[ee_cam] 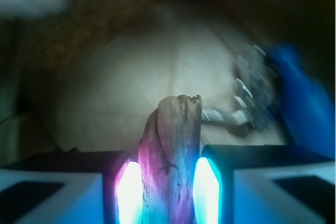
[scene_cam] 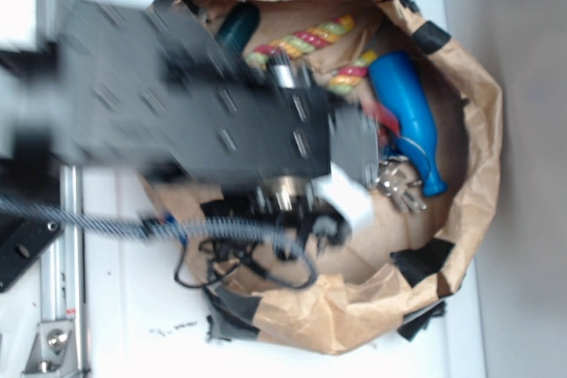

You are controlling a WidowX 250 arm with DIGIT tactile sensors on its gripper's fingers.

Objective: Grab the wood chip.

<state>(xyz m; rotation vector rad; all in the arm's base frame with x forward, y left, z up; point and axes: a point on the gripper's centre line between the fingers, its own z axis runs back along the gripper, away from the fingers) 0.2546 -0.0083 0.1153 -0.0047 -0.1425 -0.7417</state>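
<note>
Wedged upright between the two glowing fingers (ee_cam: 128,192) at the bottom of the wrist view stands the wood chip (ee_cam: 170,156), its squared end pointing toward 12 o'clock; the jaws (ee_cam: 169,192) are clamped on its sides. Beyond it, at about 2 o'clock, lie a blurred bunch of keys (ee_cam: 247,103) and a blue bottle (ee_cam: 299,103). From outside, the black arm (scene_cam: 195,112) reaches over a brown paper bag (scene_cam: 478,86), hiding the chip; a striped rope toy (scene_cam: 301,42) lies at the bag's 12 o'clock.
</note>
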